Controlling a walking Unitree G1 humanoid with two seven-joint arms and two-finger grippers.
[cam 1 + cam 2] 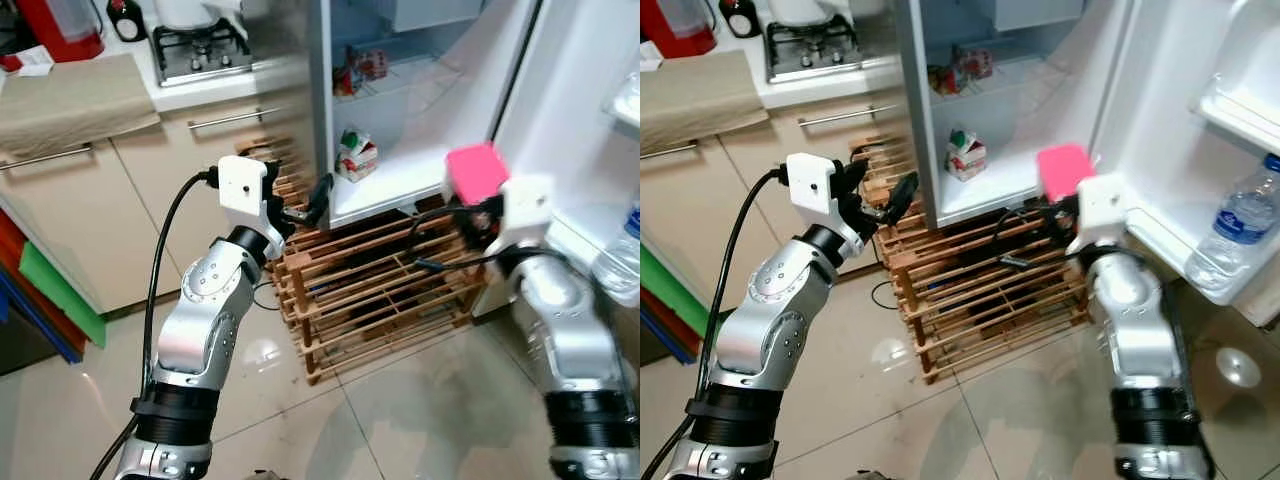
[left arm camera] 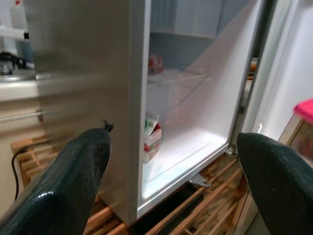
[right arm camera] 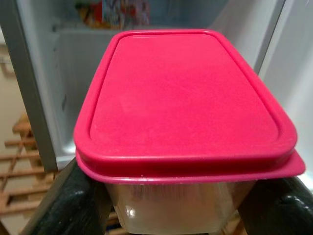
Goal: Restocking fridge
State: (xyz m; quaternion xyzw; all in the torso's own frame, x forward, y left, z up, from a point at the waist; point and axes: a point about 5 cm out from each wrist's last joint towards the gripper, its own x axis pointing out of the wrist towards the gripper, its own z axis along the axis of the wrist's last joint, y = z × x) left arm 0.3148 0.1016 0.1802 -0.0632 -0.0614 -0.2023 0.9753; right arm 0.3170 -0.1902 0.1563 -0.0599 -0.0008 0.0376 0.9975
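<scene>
Fridge interior stands exposed, the white open fridge (image 1: 420, 120) with its door swung wide on the robot's right. The right gripper (image 3: 166, 200) is clenched on a clear plastic container with a pink-red lid (image 3: 188, 107), its black fingers (image 3: 63, 205) pressed against the two sides of the tub just under the lid's rim. The container is held upright in the air in front of the fridge's lowest shelf (image 1: 400, 190), close to that shelf's front edge and not resting on it. A small red, white and green carton (image 1: 356, 155) stands on the same shelf near its left edge, and more packages (image 1: 958, 70) sit on the shelf above. The left gripper (image 1: 305, 205) is released, fingers spread and grasping nothing, raised beside the fridge's grey left wall. A slatted wooden rack (image 1: 380, 290) sits on the tiled floor under the fridge's bottom edge. A clear plastic water bottle with a blue label (image 1: 1230, 235) stands in the lower door shelf. Pale kitchen cabinets (image 1: 100, 210) and a gas hob (image 1: 200, 50) line the robot's left
</scene>
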